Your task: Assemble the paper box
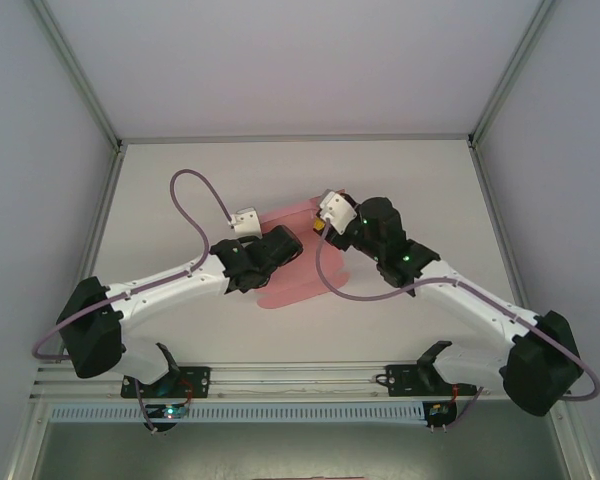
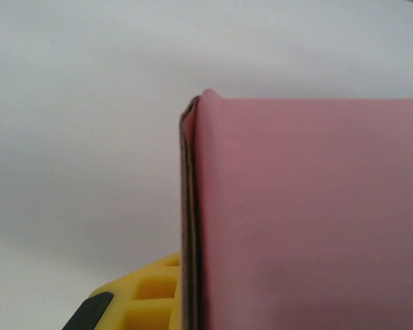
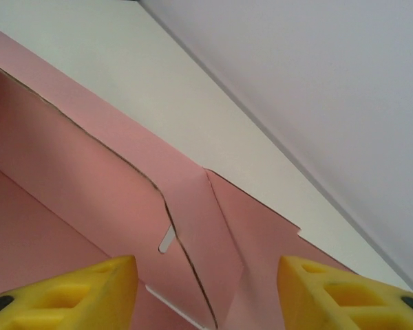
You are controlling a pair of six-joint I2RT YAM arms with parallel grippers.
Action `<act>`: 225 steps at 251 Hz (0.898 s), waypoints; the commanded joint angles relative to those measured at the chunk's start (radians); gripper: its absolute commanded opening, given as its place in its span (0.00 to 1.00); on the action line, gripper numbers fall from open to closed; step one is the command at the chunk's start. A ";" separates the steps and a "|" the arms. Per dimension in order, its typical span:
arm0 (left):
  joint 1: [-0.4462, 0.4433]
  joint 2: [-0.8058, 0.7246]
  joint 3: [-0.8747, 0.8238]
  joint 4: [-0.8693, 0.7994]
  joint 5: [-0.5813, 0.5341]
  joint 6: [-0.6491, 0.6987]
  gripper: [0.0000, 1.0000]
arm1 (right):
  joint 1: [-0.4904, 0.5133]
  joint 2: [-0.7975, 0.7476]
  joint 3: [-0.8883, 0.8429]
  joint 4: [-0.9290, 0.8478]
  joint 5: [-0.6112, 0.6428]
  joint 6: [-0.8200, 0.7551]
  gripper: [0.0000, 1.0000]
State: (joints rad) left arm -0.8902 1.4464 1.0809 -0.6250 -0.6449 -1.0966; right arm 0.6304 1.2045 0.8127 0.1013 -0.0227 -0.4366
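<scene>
Pinching the box [image 1: 290,290] with the left pincer [image 1: 283,246], pressed together on a raised pink fold at the middle of the tabletop [image 1: 400,170]. From above, reads as a flat pink sheet spread between the two arms, partly hidden under both black wrists, with one strip reaching toward the far side and a wider panel toward the near edge. From the left wrist, shows the box [image 2: 310,220] close up as a pink panel standing upright, doubled over at its left edge, with a dark cut edge running down that fold. Just beside it, low in the frame, one yellow finger [image 2: 148,297] against the fold, the other hidden behind the card. Holds the right pincer [image 1: 320,228] over the far right part of the sheet, spread wide. From the right wrist, frames the right pincer [image 3: 205,268] with its two yellow fingers [image 3: 69,292] well apart and a creased corner of the box [image 3: 69,172] between them: a raised wall at left, a diagonal fold, a small slot [image 3: 166,239] beside the crease, a flap pointing right. Beyond the card, white tabletop [image 3: 144,82] and a pale wall [image 3: 316,82].
</scene>
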 commanded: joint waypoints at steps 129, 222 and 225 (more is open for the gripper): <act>-0.010 0.043 0.023 0.071 0.028 0.017 0.00 | 0.094 0.115 -0.056 0.386 -0.059 0.300 0.04; -0.021 0.056 0.024 0.133 0.024 -0.026 0.00 | 0.273 0.345 -0.063 0.828 0.274 0.600 0.05; -0.020 0.055 0.022 0.136 0.021 -0.025 0.00 | 0.275 0.347 -0.065 0.834 0.281 0.602 0.05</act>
State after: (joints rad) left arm -0.8883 1.4845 1.0775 -0.6022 -0.6411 -1.1618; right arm 0.8211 1.5063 0.7319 0.7296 0.3061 0.0532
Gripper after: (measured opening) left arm 0.080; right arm 0.055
